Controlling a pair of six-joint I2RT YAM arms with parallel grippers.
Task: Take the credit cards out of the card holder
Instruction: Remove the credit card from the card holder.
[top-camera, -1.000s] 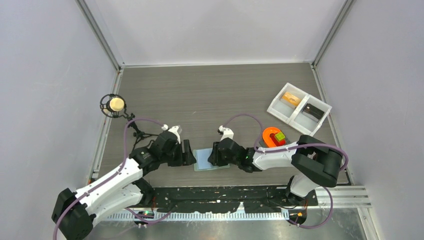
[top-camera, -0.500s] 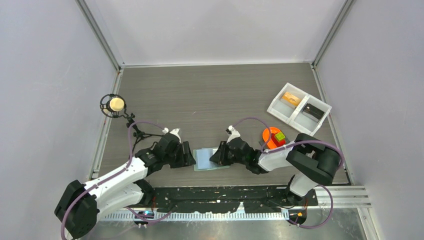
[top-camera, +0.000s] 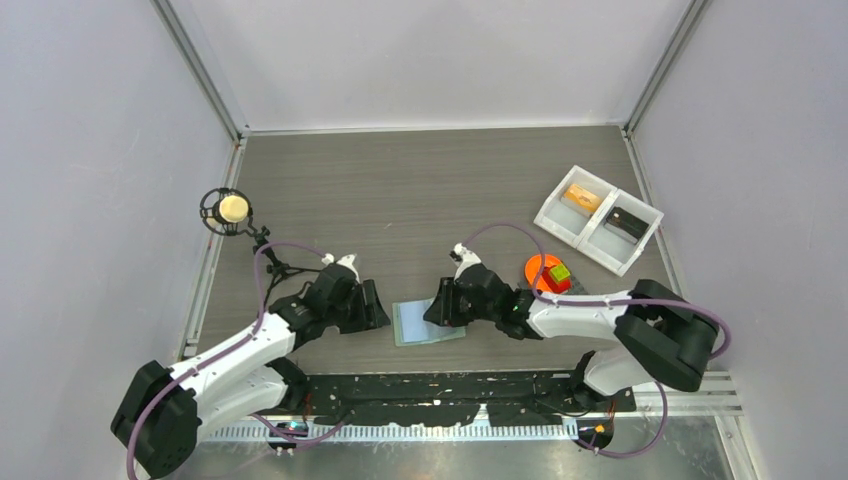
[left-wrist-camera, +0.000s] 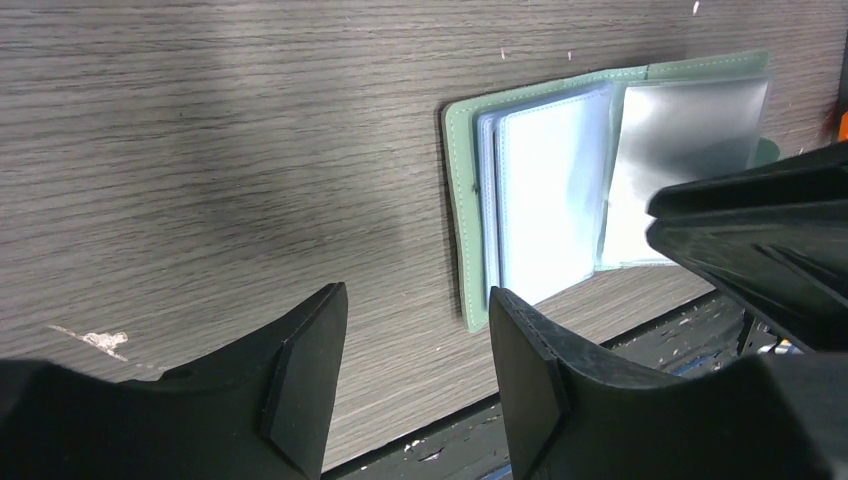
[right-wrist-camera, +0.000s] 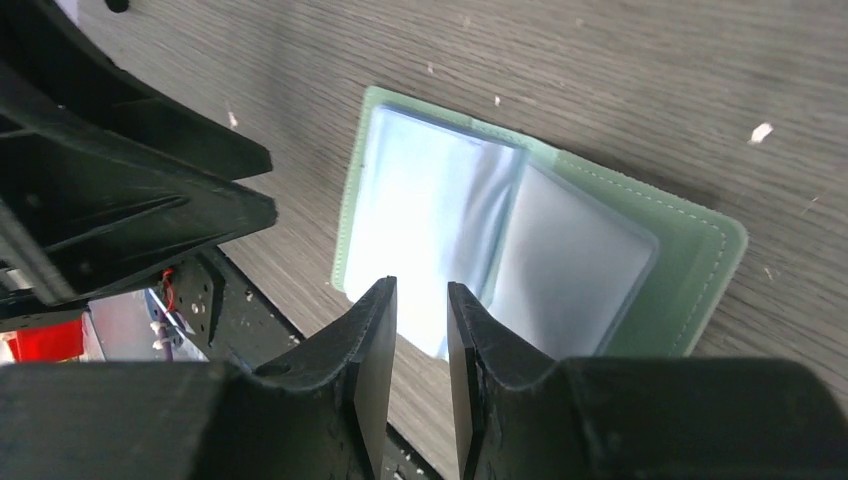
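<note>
The card holder (left-wrist-camera: 560, 190) lies open at the near edge of the table (top-camera: 400, 190) between my empty, spread left claw (left-wrist-camera: 415, 300) and my narrowly parted right claw (right-wrist-camera: 420, 290), so closing on a slick sleeve (left-wrist-camera: 690, 120) could drag the unpinned holder instead.

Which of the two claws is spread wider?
The left gripper: its fingers stand well apart, while the right gripper's leave only a narrow slit between them.
</note>
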